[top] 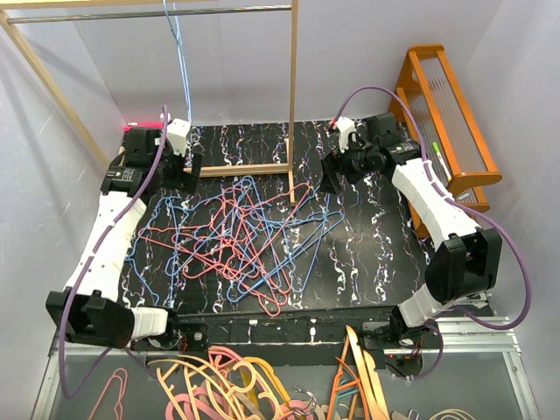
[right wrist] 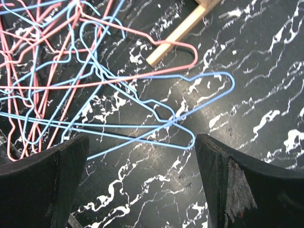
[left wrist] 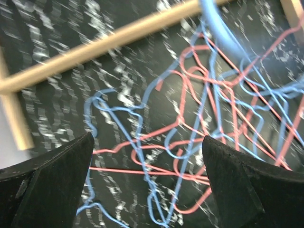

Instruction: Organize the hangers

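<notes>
hangers (top: 245,232) tangled on table (top: 376,254) | left claw (left wrist: 147,142) apart, above them | right claw (right wrist: 141,140) apart, at their right edge

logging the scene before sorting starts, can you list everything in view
wire hangers: about a dozen, pink-red and light blue, tangled mid-table
hanging hanger: one, light blue, dangling from above, back left
garment rack: one, light wood with metal rail, back of table
table: one, black marbled, centre
slatted stand: one, orange wood, back right
thick hangers: several, orange pink and cream, near edge
arms: two, white and black, either side
left tool: one, black, open above the pile
right tool: one, black, open above the pile's right edge
</notes>
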`<control>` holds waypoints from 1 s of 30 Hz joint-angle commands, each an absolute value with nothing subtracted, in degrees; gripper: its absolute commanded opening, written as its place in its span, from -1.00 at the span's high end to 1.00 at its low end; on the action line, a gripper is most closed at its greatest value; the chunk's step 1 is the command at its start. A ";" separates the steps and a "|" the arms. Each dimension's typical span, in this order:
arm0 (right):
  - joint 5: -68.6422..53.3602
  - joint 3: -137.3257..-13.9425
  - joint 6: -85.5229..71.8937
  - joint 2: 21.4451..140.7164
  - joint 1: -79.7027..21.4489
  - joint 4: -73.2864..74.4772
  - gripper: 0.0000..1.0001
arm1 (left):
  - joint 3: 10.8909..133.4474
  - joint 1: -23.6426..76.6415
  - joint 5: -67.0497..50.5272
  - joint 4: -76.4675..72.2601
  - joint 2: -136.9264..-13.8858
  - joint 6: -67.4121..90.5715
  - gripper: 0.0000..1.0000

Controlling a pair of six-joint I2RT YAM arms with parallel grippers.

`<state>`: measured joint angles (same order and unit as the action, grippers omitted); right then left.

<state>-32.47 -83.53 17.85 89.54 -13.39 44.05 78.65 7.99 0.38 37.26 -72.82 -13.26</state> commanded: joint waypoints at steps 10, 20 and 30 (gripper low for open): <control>-22.31 -88.42 19.17 88.22 -12.45 51.32 -0.97 | 66.99 6.50 -42.35 51.26 -88.25 -7.02 -0.47; -20.02 -89.32 19.55 86.89 -12.19 52.70 -0.97 | 64.96 17.11 -38.19 48.00 -96.41 0.47 -0.13; -20.41 -87.27 19.41 84.16 -11.97 51.83 -0.97 | 66.01 21.12 -22.02 45.95 -97.57 1.95 -0.10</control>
